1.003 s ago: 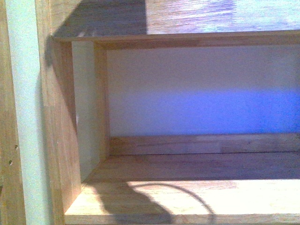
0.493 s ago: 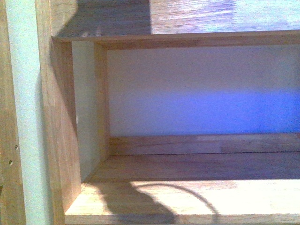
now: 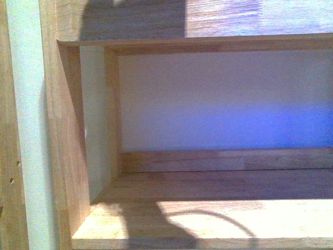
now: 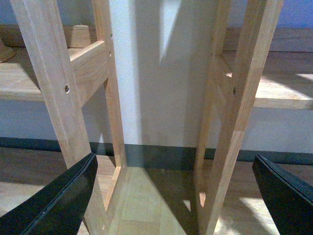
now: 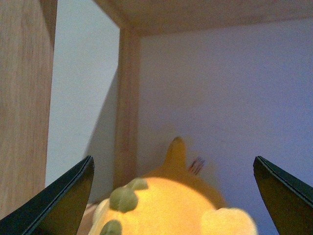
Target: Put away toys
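Here the plush animal (image 5: 166, 205) sits between the right claw's (image 5: 173, 196) spread fingers.

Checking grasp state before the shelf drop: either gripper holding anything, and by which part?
Left gripper is open and empty. Right gripper is open, with the plush toy between its fingers; no contact or hold point is visible.

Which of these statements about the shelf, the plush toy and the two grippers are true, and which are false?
1. The right gripper is open, with the plush toy between its fingers. True.
2. The left gripper holds a pillow. False: it is open and empty.
3. The plush toy is blue. False: it is orange-yellow.
4. The front view shows a wooden shelf. True.
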`<state>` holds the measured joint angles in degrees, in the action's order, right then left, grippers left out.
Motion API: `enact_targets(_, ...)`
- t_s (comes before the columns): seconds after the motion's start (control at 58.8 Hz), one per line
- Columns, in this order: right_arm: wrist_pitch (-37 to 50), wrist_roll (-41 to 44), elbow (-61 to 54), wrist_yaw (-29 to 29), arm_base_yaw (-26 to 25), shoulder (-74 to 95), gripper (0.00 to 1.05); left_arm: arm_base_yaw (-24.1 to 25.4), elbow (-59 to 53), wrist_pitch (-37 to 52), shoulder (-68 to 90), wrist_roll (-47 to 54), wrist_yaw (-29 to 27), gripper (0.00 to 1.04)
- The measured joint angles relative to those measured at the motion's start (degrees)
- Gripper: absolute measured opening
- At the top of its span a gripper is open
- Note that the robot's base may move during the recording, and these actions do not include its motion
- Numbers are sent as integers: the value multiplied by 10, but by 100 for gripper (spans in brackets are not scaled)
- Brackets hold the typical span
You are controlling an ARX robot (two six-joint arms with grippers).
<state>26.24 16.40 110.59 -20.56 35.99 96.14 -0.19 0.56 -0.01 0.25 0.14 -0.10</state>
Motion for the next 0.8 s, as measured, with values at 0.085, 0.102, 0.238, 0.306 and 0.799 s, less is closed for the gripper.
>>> enact_targets(0.085, 33, 45, -37, -39, 14, -44, 98, 0, 0, 0, 0, 0, 0, 99)
enact_targets(0.102, 38, 50, -41, -43, 16, -48, 98, 0, 0, 0, 0, 0, 0, 99)
enact_targets(0.238, 96, 112, -110, -99, 31, -104, 98, 0, 0, 0, 0, 0, 0, 99)
enact_targets(0.306, 124, 144, -146, -118, 37, -129, 98, 0, 0, 0, 0, 0, 0, 98)
enact_targets(0.799, 311, 405, -424, -164, 97, -363, 98, 0, 0, 0, 0, 0, 0, 98)
